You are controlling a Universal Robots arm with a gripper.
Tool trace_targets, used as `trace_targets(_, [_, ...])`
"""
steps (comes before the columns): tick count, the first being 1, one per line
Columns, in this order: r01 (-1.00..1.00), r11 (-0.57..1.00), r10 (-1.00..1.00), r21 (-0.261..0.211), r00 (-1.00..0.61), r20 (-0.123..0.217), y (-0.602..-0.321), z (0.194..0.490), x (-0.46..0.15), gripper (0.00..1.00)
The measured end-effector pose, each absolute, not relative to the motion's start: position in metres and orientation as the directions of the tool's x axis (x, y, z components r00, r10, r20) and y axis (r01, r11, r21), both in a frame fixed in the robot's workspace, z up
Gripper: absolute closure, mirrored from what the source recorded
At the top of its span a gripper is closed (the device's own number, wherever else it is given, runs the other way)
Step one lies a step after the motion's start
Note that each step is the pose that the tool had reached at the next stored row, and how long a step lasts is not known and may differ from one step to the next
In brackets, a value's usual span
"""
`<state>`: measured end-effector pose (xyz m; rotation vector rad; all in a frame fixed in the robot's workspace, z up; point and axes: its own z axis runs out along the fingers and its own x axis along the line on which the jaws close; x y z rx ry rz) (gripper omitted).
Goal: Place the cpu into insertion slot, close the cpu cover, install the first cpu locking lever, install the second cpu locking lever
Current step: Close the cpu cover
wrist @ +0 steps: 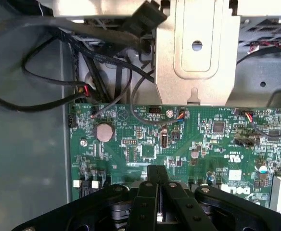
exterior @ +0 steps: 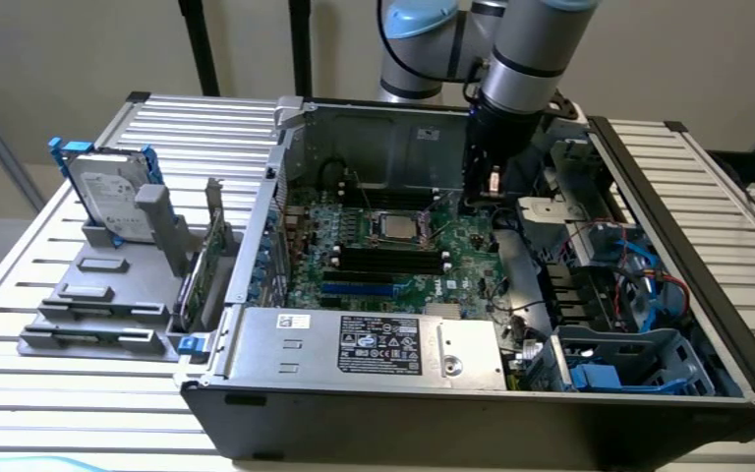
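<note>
- Looking into the open computer case in the exterior view, the gripper (exterior: 487,192) hangs low over the green motherboard (exterior: 463,265). The insertion slot (exterior: 375,236) lies just toward the exterior view's left of the tool and a little nearer the camera.
- A pale silvery square, the cpu (exterior: 396,225), sits in that slot. Whether the cpu cover is down over it, and how the locking levers lie, I cannot make out.
- From the wrist view, the gripper (wrist: 158,192) has its fingers pressed together with nothing visible between them. It hovers near a coin battery (wrist: 104,132), with a metal bracket (wrist: 198,53) and black cables (wrist: 44,103) beyond.
</note>
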<state>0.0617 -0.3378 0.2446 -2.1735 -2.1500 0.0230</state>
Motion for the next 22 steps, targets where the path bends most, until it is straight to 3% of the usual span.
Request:
trace_targets(5, [0.993,-0.009,0.999,-0.120,0.015,0.046,-0.338,0.245,0.058,0.89])
trace_targets(22, [0.978,-0.009,0.999,-0.208,0.018,0.044,-0.340,0.244,0.028,0.89])
